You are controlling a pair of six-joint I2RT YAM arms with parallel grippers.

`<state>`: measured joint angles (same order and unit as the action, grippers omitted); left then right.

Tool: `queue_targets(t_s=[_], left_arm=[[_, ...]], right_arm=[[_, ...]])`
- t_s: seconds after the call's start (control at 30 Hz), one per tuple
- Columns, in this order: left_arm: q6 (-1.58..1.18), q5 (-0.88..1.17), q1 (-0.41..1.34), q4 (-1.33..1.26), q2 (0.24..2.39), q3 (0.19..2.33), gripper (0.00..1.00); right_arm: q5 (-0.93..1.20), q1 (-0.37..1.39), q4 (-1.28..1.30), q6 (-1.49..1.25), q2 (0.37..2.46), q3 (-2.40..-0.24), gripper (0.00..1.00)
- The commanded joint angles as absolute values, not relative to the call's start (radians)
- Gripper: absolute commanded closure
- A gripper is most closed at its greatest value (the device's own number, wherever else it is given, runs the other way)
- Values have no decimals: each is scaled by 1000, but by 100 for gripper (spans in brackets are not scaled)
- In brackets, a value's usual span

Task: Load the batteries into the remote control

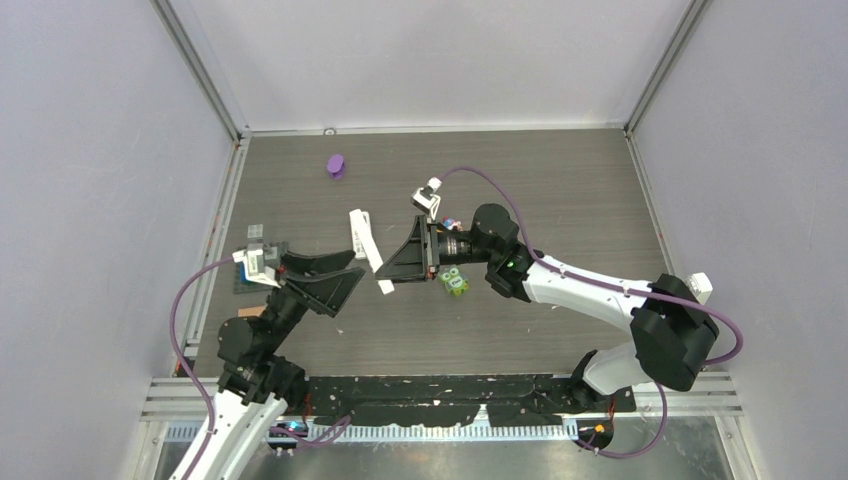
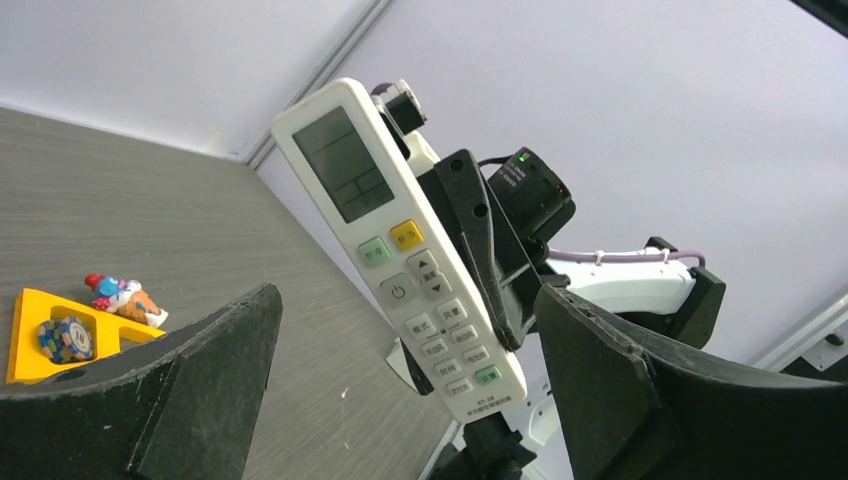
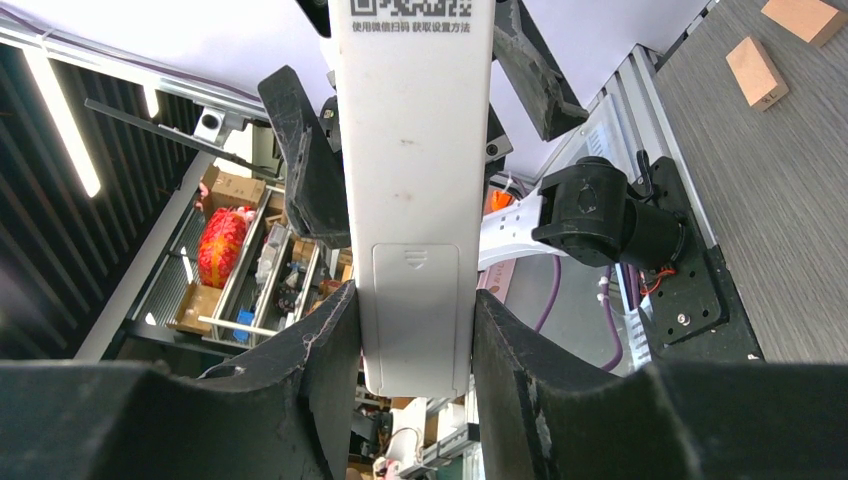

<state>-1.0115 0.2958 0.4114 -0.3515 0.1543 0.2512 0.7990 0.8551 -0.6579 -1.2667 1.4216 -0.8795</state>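
Fingers (image 3: 320,370) of the right gripper (image 3: 412,310) clamp the lower end of one of two white remote controls (image 3: 415,150), held above the table (image 1: 560,200) left of centre in the top view, with its battery cover (image 3: 415,285) closed. The left gripper (image 1: 357,264) faces its button side, jaws spread wide and holding nothing. One green toy block (image 1: 455,282) lies just below the right gripper. One purple object (image 1: 336,165) sits upper left. Two wooden blocks (image 3: 757,70) show upper right in the right wrist view.

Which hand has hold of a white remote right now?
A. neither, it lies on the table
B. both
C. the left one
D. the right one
D: the right hand pinches the remote at its battery-cover end; the left hand is open, not touching it.
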Motion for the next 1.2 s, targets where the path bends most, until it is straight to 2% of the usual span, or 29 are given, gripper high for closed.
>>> queue_targets(t_s=[0.0, 0.3, 0.47, 0.63, 0.73, 0.83, 0.87, 0.9, 0.93, 0.97, 1.03, 1.13, 1.17], left_arm=[[-1038, 252, 413, -378, 178, 271, 1], [-1132, 332, 413, -498, 356, 303, 0], [-1167, 368, 413, -554, 418, 307, 7], [-1183, 396, 413, -580, 468, 311, 31], [-1184, 381, 413, -622, 483, 290, 63], [-1147, 362, 413, -575, 486, 300, 90], [-1130, 360, 413, -552, 486, 308, 96], [-1108, 352, 413, -507, 484, 316, 100], [-1085, 330, 413, -458, 482, 328, 100], [-1056, 306, 413, -406, 478, 347, 100], [-981, 224, 413, -234, 478, 398, 100], [-850, 44, 413, 46, 514, 498, 100], [-794, -17, 413, 121, 536, 530, 100]], right_arm=[[835, 863, -739, -1256, 1393, -886, 77], [854, 880, -707, -1219, 1434, -903, 76], [853, 880, -703, -1209, 1451, -899, 76], [849, 880, -696, -1211, 1471, -897, 76], [840, 879, -667, -1207, 1483, -897, 72], [812, 877, -624, -1186, 1482, -886, 64], [805, 873, -616, -1181, 1476, -883, 61], [786, 871, -603, -1171, 1472, -872, 52], [776, 862, -596, -1166, 1461, -866, 47], [753, 857, -577, -1152, 1454, -853, 37], [718, 836, -532, -1120, 1432, -840, 24], [668, 798, -413, -1045, 1391, -839, 12], [619, 787, -298, -980, 1380, -853, 9]])
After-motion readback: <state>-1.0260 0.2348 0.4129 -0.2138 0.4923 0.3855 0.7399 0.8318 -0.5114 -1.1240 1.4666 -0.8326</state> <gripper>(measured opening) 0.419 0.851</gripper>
